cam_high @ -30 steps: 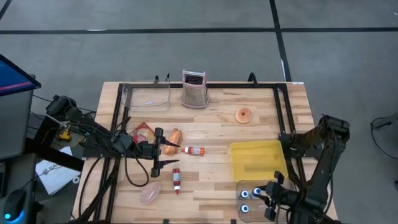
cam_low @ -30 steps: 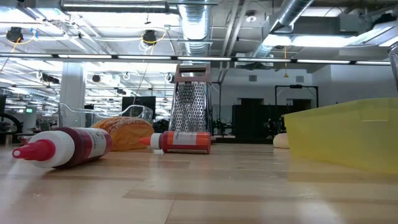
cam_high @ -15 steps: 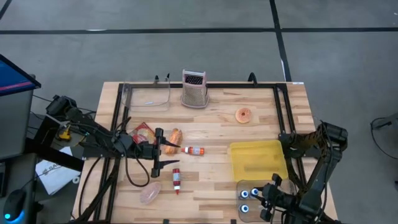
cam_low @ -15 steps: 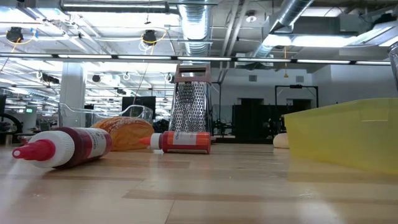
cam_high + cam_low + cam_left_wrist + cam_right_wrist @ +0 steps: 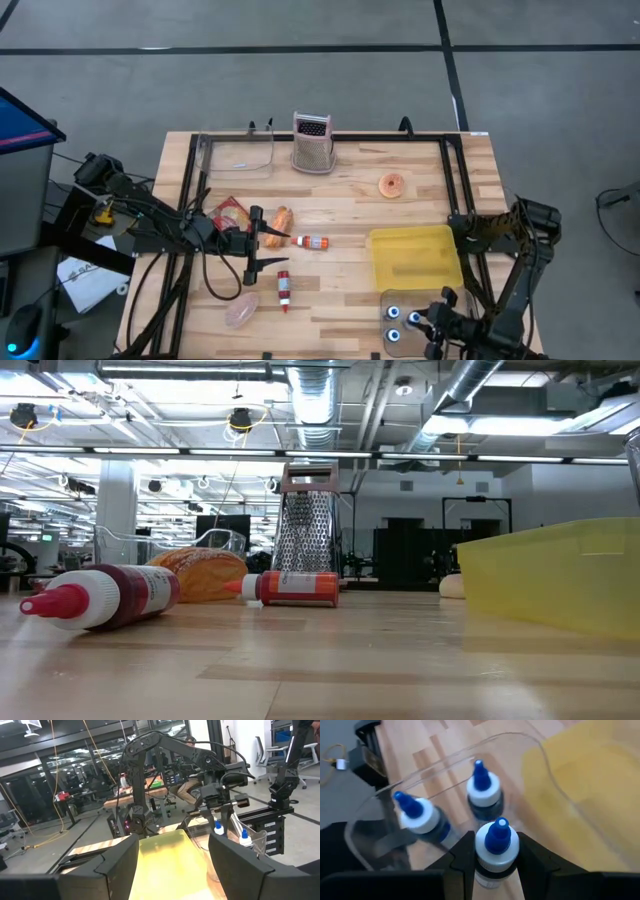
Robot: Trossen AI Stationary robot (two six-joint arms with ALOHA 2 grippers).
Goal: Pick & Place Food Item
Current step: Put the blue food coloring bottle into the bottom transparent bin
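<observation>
My right gripper (image 5: pixel 496 865) is at the table's near right corner, shut on a blue-capped bottle (image 5: pixel 497 845) over a clear container (image 5: pixel 388 300). Two more blue-capped bottles (image 5: pixel 482 787) (image 5: pixel 417 815) stand in that container. My left gripper (image 5: pixel 266 246) hovers open and level at the table's left, above and beside an orange bread piece (image 5: pixel 283 218), with nothing between its fingers. A donut (image 5: pixel 392 185) lies at the far right and a pink food piece (image 5: pixel 241 312) at the near left. A yellow bin (image 5: pixel 415 258) stands right of centre. My right gripper pinches the bottle between its two fingers (image 5: pixel 462 857), at the white collar (image 5: pixel 496 856) just under the blue cap. The fingers come slanting down from the table's right. The bottle stands upright with its cap up; the gripper hides its lower part.
Two red bottles (image 5: pixel 284 290) (image 5: pixel 316 242) lie near the table's middle, and a red snack bag (image 5: pixel 230 210) lies beside the left arm. A metal grater (image 5: pixel 312 143) and a second clear container (image 5: pixel 238 155) stand at the far edge. Black frame rails (image 5: pixel 455 190) run along both sides.
My right gripper has sunk a little and gone toward the table's near edge, still shut on the blue-capped bottle, which stays upright.
</observation>
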